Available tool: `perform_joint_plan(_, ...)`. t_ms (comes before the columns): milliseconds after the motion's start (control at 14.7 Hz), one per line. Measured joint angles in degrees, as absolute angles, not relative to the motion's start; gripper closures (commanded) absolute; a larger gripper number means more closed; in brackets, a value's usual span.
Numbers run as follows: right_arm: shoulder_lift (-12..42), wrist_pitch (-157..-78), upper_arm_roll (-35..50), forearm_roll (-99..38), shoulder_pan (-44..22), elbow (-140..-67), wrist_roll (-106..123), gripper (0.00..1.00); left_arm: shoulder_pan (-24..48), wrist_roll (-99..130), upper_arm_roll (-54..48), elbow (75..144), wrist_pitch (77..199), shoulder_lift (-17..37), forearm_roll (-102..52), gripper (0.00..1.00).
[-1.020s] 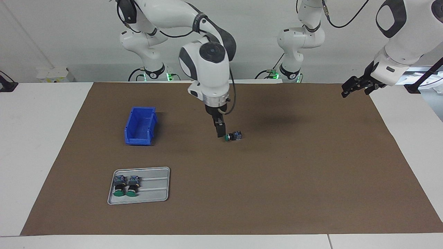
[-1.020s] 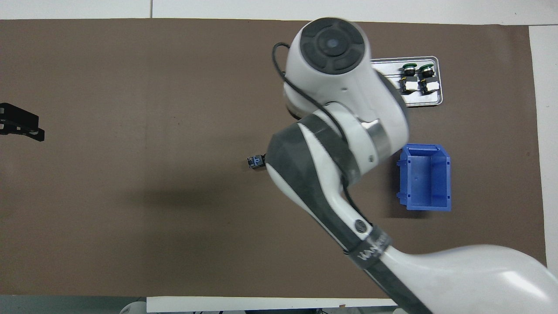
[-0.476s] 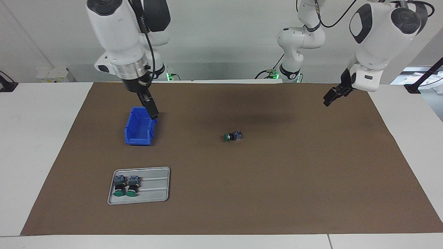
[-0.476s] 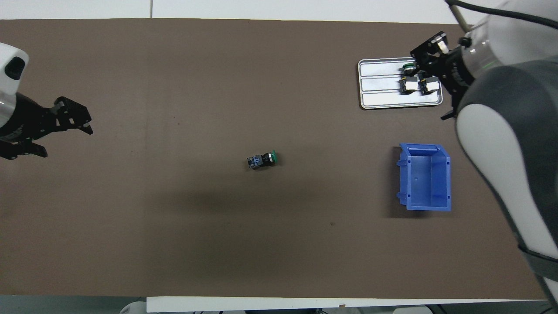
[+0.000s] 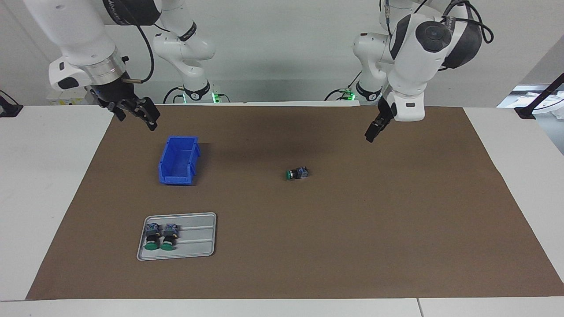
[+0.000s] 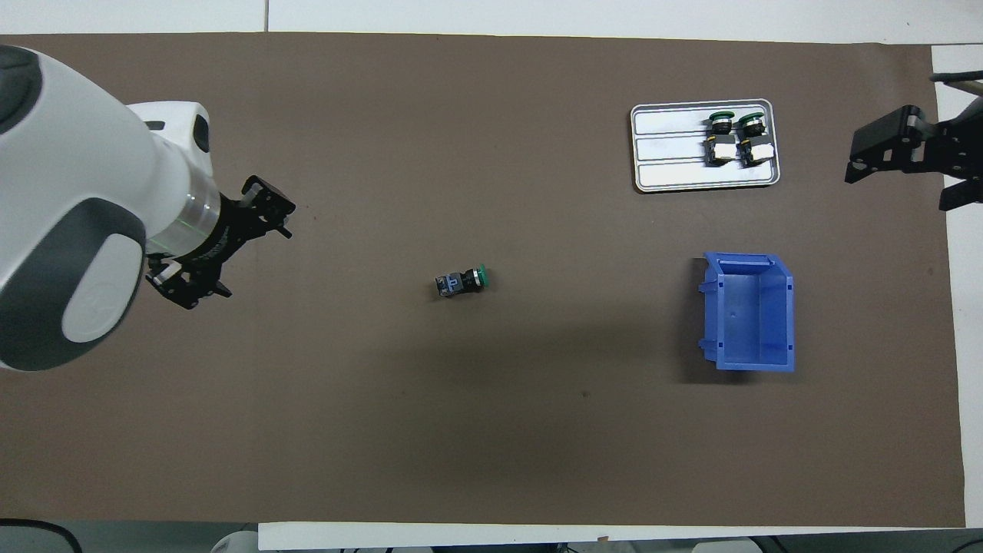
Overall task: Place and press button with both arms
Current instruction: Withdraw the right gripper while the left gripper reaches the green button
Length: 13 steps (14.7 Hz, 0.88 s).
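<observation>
The button (image 5: 296,173) (image 6: 462,281) lies on its side in the middle of the brown mat, green cap toward the right arm's end. Nothing touches it. My left gripper (image 5: 371,131) (image 6: 257,261) hangs open in the air over the mat, between the button and the left arm's end of the table. My right gripper (image 5: 139,118) (image 6: 895,173) is raised and open over the mat's edge at the right arm's end, well away from the button. Neither gripper holds anything.
An open blue bin (image 5: 178,160) (image 6: 749,311) stands toward the right arm's end. Farther from the robots than the bin, a grey tray (image 5: 196,240) (image 6: 668,150) holds two more green-capped buttons (image 5: 160,236) (image 6: 736,137) side by side.
The right gripper has lifted away from the button and swung back past the bin to its own end. The left gripper has moved in over the mat. The button has stayed put.
</observation>
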State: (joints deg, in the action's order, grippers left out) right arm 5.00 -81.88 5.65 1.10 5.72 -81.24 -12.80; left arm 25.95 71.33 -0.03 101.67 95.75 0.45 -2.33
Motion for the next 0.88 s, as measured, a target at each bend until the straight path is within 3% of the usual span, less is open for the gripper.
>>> perform_joint_plan(408,4.0,-82.04,5.72,3.38,6.29,-84.52,4.36,0.01,33.21,97.58,-0.14,106.53,108.4,4.17,-2.83,0.0)
perform_joint_plan(884,3.37,-80.29,6.09,3.94,6.26,-84.92,5.68,0.01,35.0,102.11,0.1,106.98,109.84,4.79,-3.06,0.0)
